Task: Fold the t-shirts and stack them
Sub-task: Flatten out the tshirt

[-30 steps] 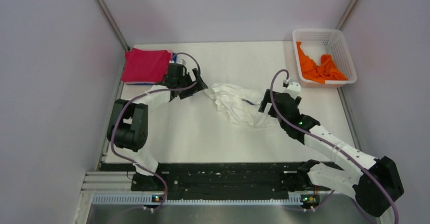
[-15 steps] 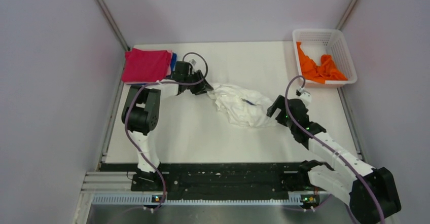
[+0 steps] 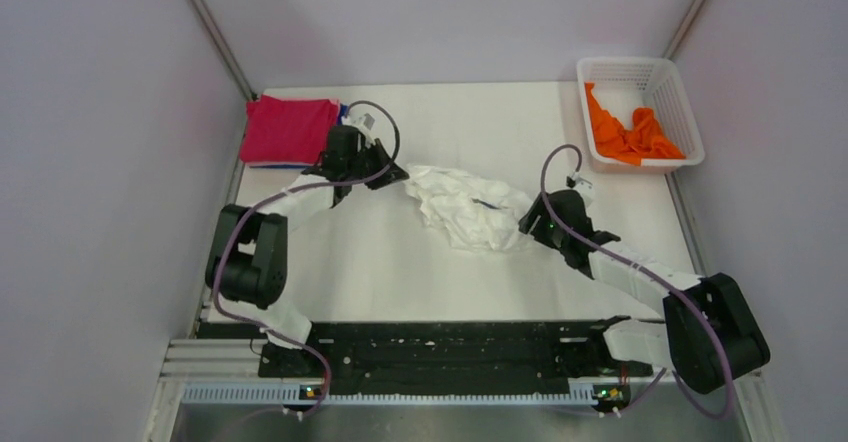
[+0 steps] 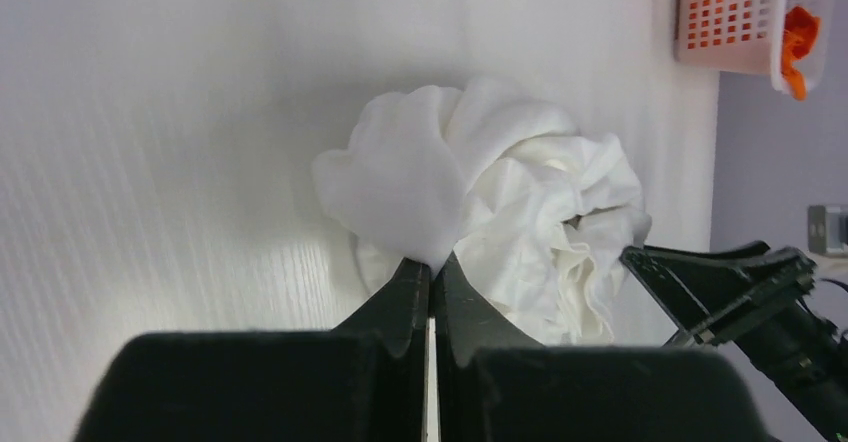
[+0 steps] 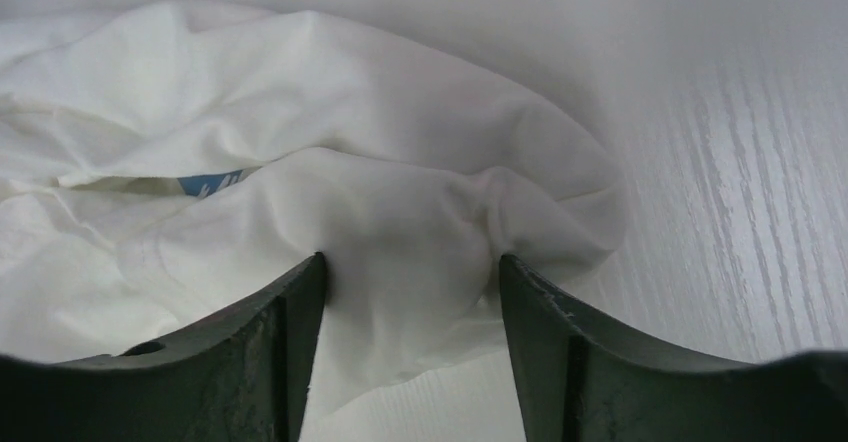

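The white t-shirt [image 3: 468,208] lies crumpled in a loose heap near the middle of the table [image 3: 400,267], stretched between the 2 arms, with a sliver of its blue print showing among the folds. The left gripper [image 3: 386,176] sits at the heap's left end, low over the table. In the left wrist view its 2 fingers [image 4: 408,287] are pressed together with no gap, and a rounded lobe of the white t-shirt [image 4: 480,187] runs straight into their tips, so this gripper is clenched on the shirt's near edge. The right gripper [image 3: 530,224] is at the opposite, right end of the heap. In the right wrist view its 2 fingers [image 5: 285,347] stand well apart, straddling a raised fold of the white t-shirt [image 5: 400,232]. The cloth fills the space between them and meets both inner faces, but it is not squeezed flat, so this gripper reads as still closing around the fold. A small patch of blue print [image 5: 212,182] shows in a crease beyond the left finger. At the table's far left corner the magenta-red t-shirt [image 3: 288,130] lies folded flat, with the blue t-shirt [image 3: 343,115] peeking out from under its right edge, close behind the left gripper. The orange t-shirt [image 3: 628,134] lies bunched inside the basket [image 3: 662,68] at the far right corner, well apart from both grippers.
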`<action>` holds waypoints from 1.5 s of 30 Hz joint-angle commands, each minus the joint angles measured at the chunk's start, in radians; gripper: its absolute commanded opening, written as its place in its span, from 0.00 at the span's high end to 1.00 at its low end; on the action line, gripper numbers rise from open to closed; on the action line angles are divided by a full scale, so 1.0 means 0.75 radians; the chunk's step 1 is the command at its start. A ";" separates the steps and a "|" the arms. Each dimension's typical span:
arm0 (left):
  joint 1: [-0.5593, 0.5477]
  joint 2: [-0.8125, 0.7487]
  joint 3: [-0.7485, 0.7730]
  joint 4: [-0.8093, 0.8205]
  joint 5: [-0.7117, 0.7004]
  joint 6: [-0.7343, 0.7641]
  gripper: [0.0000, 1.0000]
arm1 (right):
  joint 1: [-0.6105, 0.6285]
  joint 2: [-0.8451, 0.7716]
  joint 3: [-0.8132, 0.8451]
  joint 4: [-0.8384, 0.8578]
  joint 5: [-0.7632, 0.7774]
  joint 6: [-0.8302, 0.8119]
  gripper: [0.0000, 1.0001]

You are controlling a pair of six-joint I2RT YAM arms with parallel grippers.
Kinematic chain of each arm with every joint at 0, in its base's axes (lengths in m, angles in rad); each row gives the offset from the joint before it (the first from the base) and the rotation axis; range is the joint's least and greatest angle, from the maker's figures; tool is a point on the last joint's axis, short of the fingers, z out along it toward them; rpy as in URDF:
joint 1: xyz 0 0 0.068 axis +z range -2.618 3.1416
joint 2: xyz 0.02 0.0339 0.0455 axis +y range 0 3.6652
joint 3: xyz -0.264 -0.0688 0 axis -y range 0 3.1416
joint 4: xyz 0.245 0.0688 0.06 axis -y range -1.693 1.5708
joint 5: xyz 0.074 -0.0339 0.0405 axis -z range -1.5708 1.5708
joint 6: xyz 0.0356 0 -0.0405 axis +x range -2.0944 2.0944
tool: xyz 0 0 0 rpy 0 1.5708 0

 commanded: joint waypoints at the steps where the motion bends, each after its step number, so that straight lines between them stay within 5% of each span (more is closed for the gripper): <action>1: -0.009 -0.232 -0.126 0.081 -0.048 0.076 1.00 | -0.006 0.117 0.058 0.235 0.000 -0.013 0.42; 6: -0.009 -0.388 -0.155 -0.028 -0.213 0.132 1.00 | -0.006 0.167 0.093 0.303 0.010 -0.044 0.98; 7: -0.009 -0.427 -0.153 -0.064 -0.245 0.141 1.00 | -0.006 0.140 0.105 0.290 0.022 -0.054 1.00; 18: -0.007 -0.912 -0.075 -0.076 -0.531 0.215 1.00 | -0.006 -0.355 0.358 0.073 0.045 -0.323 1.00; 25: -0.007 -1.161 0.146 -0.226 -0.673 0.312 1.00 | -0.006 -0.584 0.695 -0.069 -0.145 -0.463 1.00; 32: -0.009 -1.416 0.217 -0.276 -0.598 0.333 1.00 | -0.004 -0.767 0.870 -0.142 -0.501 -0.459 1.00; 39: -0.007 -1.553 0.188 -0.315 -0.513 0.248 1.00 | -0.005 -0.831 0.944 -0.283 -0.631 -0.411 1.00; 45: -0.008 -1.539 0.053 -0.349 -0.736 0.191 1.00 | -0.004 -0.783 0.813 -0.300 -0.456 -0.440 1.00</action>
